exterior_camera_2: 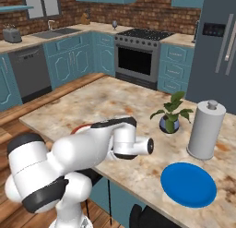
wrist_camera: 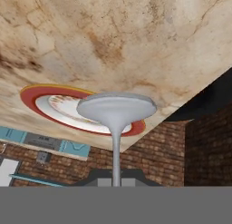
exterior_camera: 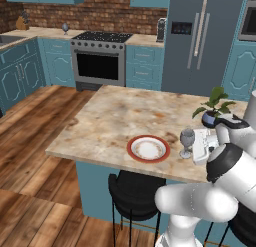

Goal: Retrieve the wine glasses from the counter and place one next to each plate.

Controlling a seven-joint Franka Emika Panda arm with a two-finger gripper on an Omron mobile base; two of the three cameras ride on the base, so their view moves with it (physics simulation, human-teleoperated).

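A small grey wine glass [exterior_camera: 187,140] is held upright in the air just right of the white plate with a red-brown rim [exterior_camera: 148,148] on the island counter [exterior_camera: 105,121]. My gripper [exterior_camera: 194,150] reaches in from the right and is shut on its thin stem. The hand view is rolled over: the wine glass [wrist_camera: 116,110] has its foot beside the plate [wrist_camera: 63,107], and its stem runs down between my gripper's [wrist_camera: 116,177] fingertips. A second wine glass [exterior_camera: 65,27] stands on the far counter left of the stove, also the wine glass [exterior_camera_2: 114,24]. The blue plate [exterior_camera_2: 188,183] lies at the island's near right.
A potted plant in a blue pot [exterior_camera_2: 169,123] and a paper towel roll [exterior_camera_2: 206,129] stand on the island behind the blue plate. A black stool [exterior_camera: 135,188] sits under the island's front edge. Stove [exterior_camera: 100,58] and fridge [exterior_camera: 200,41] line the back wall.
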